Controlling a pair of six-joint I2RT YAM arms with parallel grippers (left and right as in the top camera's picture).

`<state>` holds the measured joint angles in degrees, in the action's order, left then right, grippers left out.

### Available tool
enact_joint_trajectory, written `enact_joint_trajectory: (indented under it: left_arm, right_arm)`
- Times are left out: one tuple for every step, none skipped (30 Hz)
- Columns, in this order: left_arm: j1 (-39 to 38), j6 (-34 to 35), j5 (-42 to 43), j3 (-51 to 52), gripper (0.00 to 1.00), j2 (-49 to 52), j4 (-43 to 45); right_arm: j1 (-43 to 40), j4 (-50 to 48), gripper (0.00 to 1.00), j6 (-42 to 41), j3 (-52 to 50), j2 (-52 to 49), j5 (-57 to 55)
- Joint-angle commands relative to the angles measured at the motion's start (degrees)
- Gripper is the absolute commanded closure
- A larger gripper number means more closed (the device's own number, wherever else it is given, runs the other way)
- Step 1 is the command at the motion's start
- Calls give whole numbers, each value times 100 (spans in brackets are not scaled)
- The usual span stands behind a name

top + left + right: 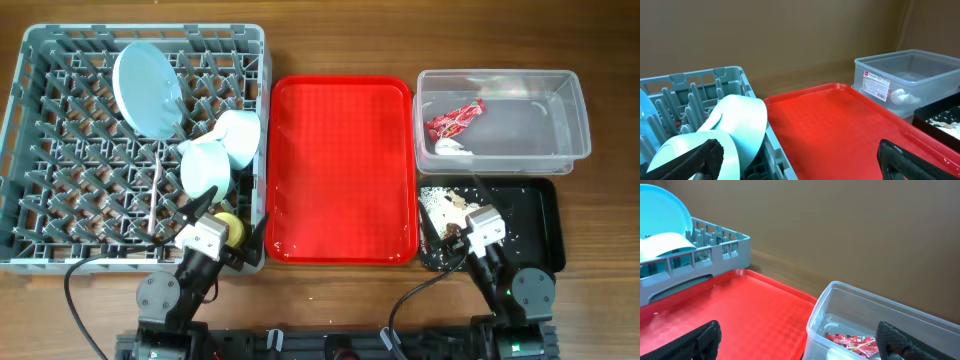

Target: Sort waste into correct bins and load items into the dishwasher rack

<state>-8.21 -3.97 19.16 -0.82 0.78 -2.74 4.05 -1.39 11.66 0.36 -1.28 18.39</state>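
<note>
The grey dishwasher rack [40, 130] holds the pale blue plate [147, 90] upright, a pale blue bowl [238, 135], a mint green bowl [204, 168], the yellow cup [232, 229] and a white utensil [156, 195]. The clear tub [545, 120] holds the red wrapper [455, 120] and white napkin [452, 147]. The black tray [540, 225] holds food scraps [445, 205]. My left gripper [800, 160] is open and empty by the rack's front right corner. My right gripper [800, 340] is open and empty over the black tray.
The red serving tray [340, 170] lies bare between the rack and the bins. Both arms rest at the table's front edge, with cables trailing near them. A wooden wall stands behind the table in the wrist views.
</note>
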Motion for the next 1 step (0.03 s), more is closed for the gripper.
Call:
enact_joint_trajectory:
  left_arm:
    - [-22,15,-57,50,0,-55,20]
  right_arm:
    - [-22,-28,0,35,-7,26,94]
